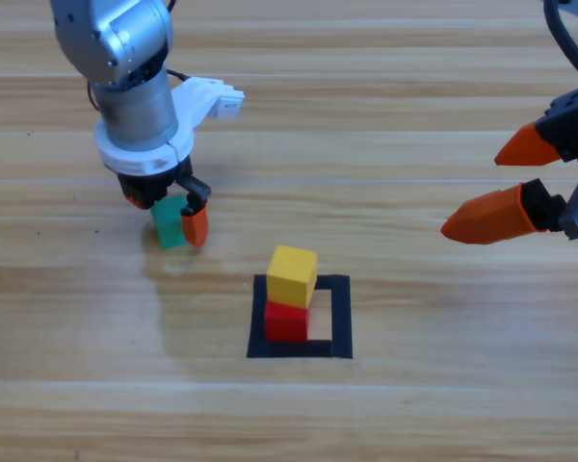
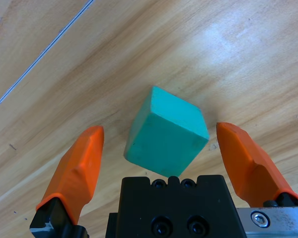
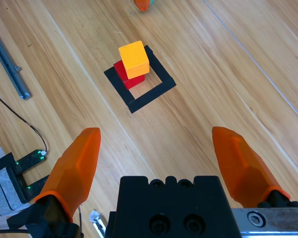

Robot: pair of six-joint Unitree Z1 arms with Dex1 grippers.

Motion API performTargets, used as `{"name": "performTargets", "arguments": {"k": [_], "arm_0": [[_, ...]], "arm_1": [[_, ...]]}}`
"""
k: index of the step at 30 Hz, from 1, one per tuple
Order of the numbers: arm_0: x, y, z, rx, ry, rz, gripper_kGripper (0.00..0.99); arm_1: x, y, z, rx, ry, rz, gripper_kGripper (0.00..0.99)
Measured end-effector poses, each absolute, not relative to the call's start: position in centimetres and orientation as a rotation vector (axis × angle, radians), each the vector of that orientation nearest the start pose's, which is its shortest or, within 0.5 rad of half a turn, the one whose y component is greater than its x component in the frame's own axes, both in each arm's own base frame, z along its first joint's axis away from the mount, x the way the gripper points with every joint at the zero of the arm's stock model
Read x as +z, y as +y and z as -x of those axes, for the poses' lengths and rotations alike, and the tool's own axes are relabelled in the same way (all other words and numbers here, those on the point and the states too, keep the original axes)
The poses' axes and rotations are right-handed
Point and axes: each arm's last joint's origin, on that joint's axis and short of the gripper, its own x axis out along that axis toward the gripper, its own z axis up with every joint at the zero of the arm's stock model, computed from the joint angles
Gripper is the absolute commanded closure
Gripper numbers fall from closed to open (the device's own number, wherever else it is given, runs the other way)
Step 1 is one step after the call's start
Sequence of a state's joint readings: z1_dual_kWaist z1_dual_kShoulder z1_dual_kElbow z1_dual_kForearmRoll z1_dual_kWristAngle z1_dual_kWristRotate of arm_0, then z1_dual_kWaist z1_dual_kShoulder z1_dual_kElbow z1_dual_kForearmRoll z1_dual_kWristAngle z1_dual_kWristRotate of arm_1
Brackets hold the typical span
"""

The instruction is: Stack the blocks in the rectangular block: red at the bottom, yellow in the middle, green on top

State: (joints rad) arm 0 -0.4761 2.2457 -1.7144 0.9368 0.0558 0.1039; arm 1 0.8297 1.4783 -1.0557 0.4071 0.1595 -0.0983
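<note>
At the left of the wooden surface [image 1: 385, 115], the small teal-green cube [image 1: 169, 223] is being straddled by the left gripper [image 1: 166, 207], whose orange jaws are standing apart on either side; in the left wrist view, the teal-green cube [image 2: 166, 131] is sitting between the jaws with a gap showing on both sides, so no grasp is being made yet. Toward the middle, the small bright yellow cube [image 1: 292, 275] is resting on the small bright red cube [image 1: 286, 320], slightly offset, inside the square outline of black tape [image 1: 339, 318], toward its left side. At the right edge, the right gripper [image 1: 520, 183] is being held above the surface with jaws apart and nothing between them. The step in hand is judged to be the pick-up of the last cube. Closing squarely on it, lifting and centring it over the yellow cube is called for next.
</note>
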Motion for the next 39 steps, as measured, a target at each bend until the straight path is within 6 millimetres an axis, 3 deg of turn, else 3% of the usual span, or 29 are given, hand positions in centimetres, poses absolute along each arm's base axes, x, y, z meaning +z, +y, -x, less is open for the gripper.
{"name": "performTargets", "arguments": {"k": [8, 15, 18, 23, 39], "arm_0": [[19.51, -20.07, -40.07, -0.412, 1.416, -0.47, 0.039], [18.84, -20.25, -40.44, -0.411, 1.425, -0.47, 0.229], [18.79, -20.37, -40.67, -0.41, 1.42, -0.468, 0.383], [18.78, -20.4, -40.71, -0.41, 1.417, -0.467, 0.901], [18.89, -20.36, -40.64, -0.292, 1.438, -0.336, 0.929]], "arm_1": [[32.71, 20.44, -17.64, 0.972, 0.77, 0.369, 0.004], [32.71, 20.44, -17.64, 0.972, 0.77, 0.369, 0.004], [32.71, 20.44, -17.64, 0.972, 0.77, 0.369, 0.004], [32.71, 20.44, -17.64, 0.972, 0.77, 0.369, 0.004], [32.71, 20.44, -17.64, 0.972, 0.77, 0.369, 0.004]]}}
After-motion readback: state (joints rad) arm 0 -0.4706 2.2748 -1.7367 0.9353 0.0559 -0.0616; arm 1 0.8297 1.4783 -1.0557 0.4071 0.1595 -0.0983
